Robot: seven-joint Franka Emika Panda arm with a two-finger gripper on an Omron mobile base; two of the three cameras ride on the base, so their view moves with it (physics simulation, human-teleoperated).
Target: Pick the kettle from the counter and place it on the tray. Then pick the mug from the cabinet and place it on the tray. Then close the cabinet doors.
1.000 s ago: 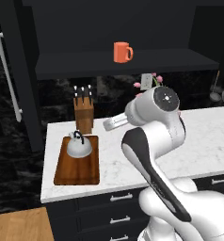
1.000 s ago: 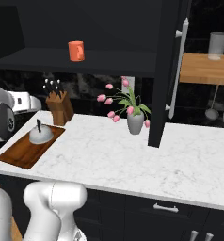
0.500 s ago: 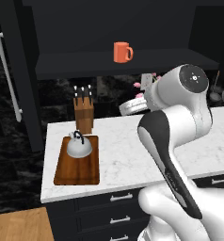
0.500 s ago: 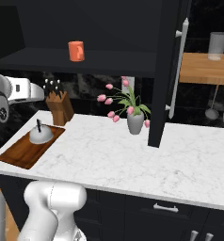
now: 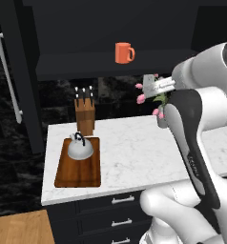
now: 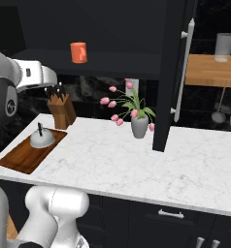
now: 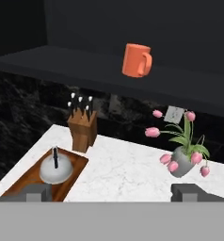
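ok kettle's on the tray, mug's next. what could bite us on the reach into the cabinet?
1. The mug has its handle turned sideways; the open gripper could catch the loop and tip or push the mug back on the shelf.
2. The vase of tulips stands on the counter under the shelf, near the arm's path; it may get knocked.
3. The kettle fills the far half of the tray, so the mug must land on the near half.

Raised arm, pincer (image 7: 112, 190) wide apart
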